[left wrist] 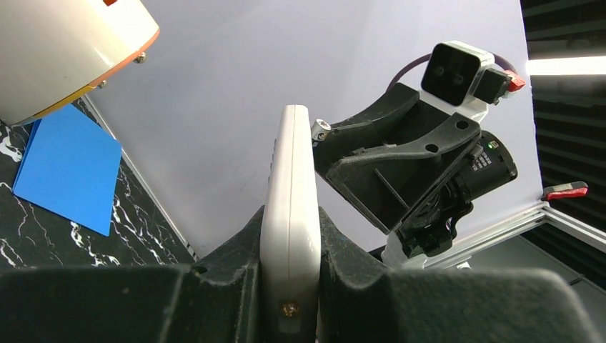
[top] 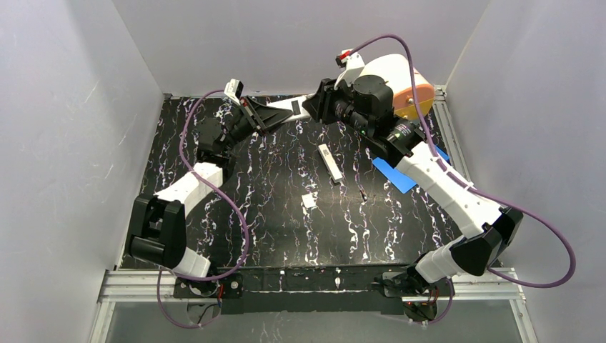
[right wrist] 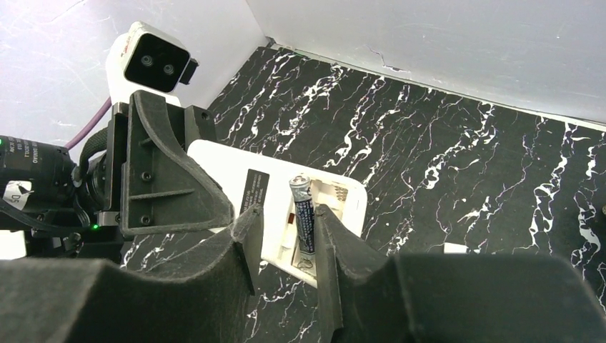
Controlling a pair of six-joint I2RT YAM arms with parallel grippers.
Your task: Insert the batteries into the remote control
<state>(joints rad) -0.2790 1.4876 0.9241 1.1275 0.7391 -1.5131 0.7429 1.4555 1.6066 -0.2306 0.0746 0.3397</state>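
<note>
Black marbled table [top: 286, 236]. Blue sheet [top: 394, 175] at far right, near round white-and-orange container [top: 414, 89]. Slim white bar [top: 329, 161] mid-table, small white piece [top: 309, 201] nearer.

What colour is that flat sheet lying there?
The sheet is blue, clearest in left wrist view.

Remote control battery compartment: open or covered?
Open. The right wrist view shows the remote control with its compartment uncovered and one battery tilted in it, between the right gripper fingers.

The top camera looks down on the whole desk [top: 271, 229] from above and behind. Both wrist cameras look closely along their fingers [left wrist: 221, 286], sharing the remote control [left wrist: 289, 207].
</note>
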